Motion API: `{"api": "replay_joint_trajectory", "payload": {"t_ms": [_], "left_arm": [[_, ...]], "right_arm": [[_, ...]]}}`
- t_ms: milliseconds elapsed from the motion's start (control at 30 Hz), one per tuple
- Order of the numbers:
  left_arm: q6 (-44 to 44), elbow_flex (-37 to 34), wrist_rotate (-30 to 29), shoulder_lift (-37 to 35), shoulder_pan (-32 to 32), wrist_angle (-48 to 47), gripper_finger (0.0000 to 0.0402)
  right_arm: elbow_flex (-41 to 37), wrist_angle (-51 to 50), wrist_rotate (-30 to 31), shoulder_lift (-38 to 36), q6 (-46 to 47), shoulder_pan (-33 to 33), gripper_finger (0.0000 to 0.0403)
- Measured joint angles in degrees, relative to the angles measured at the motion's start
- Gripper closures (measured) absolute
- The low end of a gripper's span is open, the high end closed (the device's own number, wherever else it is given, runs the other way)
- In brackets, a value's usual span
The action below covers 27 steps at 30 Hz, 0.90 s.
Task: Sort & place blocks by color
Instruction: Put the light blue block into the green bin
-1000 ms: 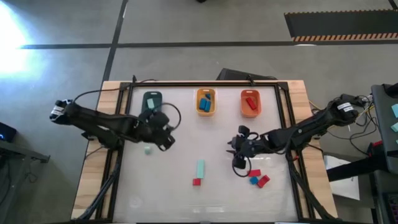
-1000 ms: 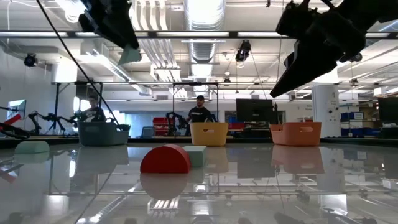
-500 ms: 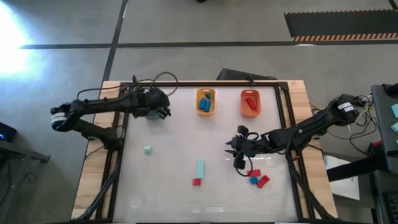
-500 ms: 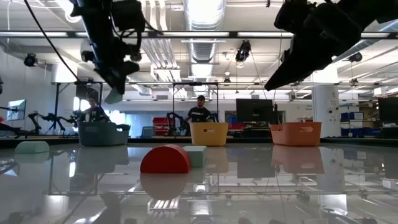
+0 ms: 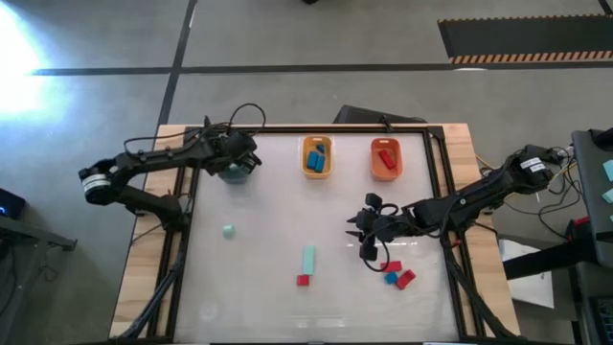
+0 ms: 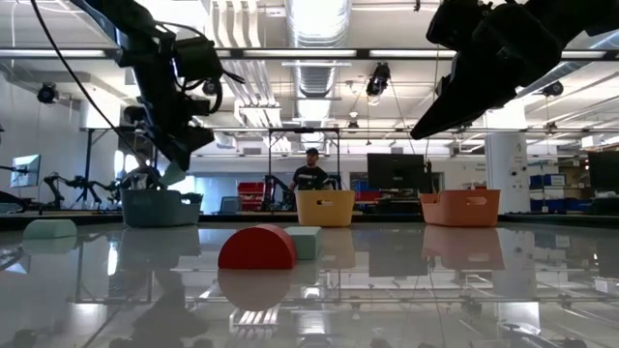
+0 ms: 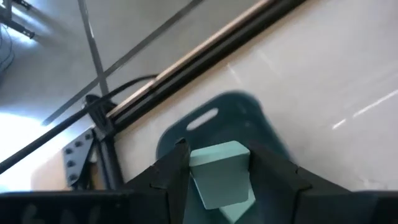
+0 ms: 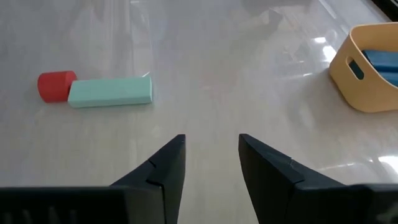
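Note:
My left gripper hovers over the dark teal tray at the table's far left and is shut on a pale mint block. That tray stands just below the block in the low view. My right gripper is open and holds nothing, right of centre. On the table lie a small mint block, a mint bar with a red block beside its near end, and a red and blue cluster. My left gripper pinches the mint block between its two fingers, one on each of two opposite sides. The fingers slant down from above. The block is lifted clear and sticks out below the fingertips, above the teal tray.
The yellow-orange tray holds blue blocks and the orange-red tray holds red ones; both stand along the far edge. A black frame borders the tabletop. Bare surface lies between the trays and the loose blocks.
My left gripper has carried the mint block from the table's left middle toward the far edge, over the teal tray, and come lower above it. The small mint block it passed over stays on the table.

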Motion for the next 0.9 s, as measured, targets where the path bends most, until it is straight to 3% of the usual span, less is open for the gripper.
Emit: {"api": "replay_joint_trajectory", "payload": {"t_ms": [167, 900], "left_arm": [[0.1, -2.1, 0.0, 0.1, 0.4, 5.7, 0.0271], [1.0, -2.1, -0.1, 5.7, 0.9, 8.5, 0.0271]], "right_arm": [[0.0, 0.0, 0.0, 0.0, 0.2, 0.0, 0.0268], [0.0, 0.0, 0.0, 0.0, 0.3, 0.0, 0.0269]]}}
